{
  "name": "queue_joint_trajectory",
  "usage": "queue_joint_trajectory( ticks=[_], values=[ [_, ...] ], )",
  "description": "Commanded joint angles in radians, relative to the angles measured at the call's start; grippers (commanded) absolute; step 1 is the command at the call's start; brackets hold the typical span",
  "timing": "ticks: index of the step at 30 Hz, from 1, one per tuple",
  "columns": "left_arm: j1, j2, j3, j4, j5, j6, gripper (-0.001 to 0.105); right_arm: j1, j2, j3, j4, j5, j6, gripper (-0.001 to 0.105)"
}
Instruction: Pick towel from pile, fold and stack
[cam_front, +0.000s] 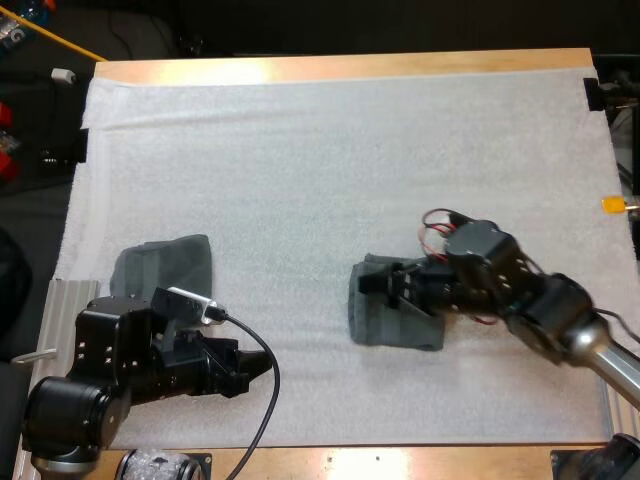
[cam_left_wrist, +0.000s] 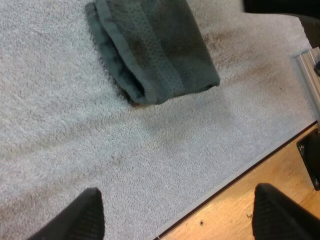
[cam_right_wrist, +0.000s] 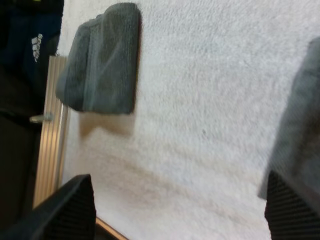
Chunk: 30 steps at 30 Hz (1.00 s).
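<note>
Two dark grey-green towels lie on the white mat (cam_front: 330, 170). A folded towel (cam_front: 165, 265) rests at the near left, partly behind my left arm. My left gripper (cam_front: 258, 366) hovers open over bare mat to that towel's right, nearer the front edge. In the left wrist view the folded towel (cam_left_wrist: 155, 50) lies well ahead of the open gripper (cam_left_wrist: 177, 220), whose fingers (cam_left_wrist: 75, 217) hold nothing. A second folded towel (cam_front: 395, 318) lies right of centre, with my right gripper (cam_front: 387, 284) high above it, open. That towel (cam_right_wrist: 300, 125) sits beside one finger (cam_right_wrist: 295, 210); the left towel (cam_right_wrist: 102, 60) shows beyond.
A ribbed aluminium rail (cam_front: 68, 310) runs along the mat's near left edge. The wooden table edge (cam_front: 400, 460) borders the front. The mat's middle and far half are bare.
</note>
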Motion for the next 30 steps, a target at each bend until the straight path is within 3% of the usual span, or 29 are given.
queue_joint_trajectory(
  ticks=[1, 5, 14, 18, 27, 30],
  values=[
    [0.001, -0.003, -0.002, -0.013, 0.007, -0.004, 0.061, -0.003, -0.045, -0.002, 0.064, 0.023, -0.034, 0.069],
    [0.001, -0.003, -0.002, -0.023, 0.007, -0.004, 0.061, -0.003, -0.153, -0.002, 0.219, 0.102, -0.084, 0.069],
    [0.001, -0.003, -0.002, -0.034, 0.007, -0.004, 0.061, -0.003, -0.409, -0.002, 0.481, 0.202, -0.096, 0.069],
    [0.001, -0.003, -0.002, -0.076, 0.007, -0.005, 0.061, -0.003, -0.499, -0.002, 0.529, 0.219, -0.095, 0.069],
    [0.0, 0.027, 0.025, -0.217, 0.015, -0.075, 0.061, -0.003, -0.597, -0.002, 0.545, 0.361, -0.088, 0.069],
    [-0.015, 0.079, 0.025, -0.247, 0.016, -0.101, 0.067, -0.003, -0.593, -0.002, 0.545, 0.361, -0.088, 0.069]
  ],
)
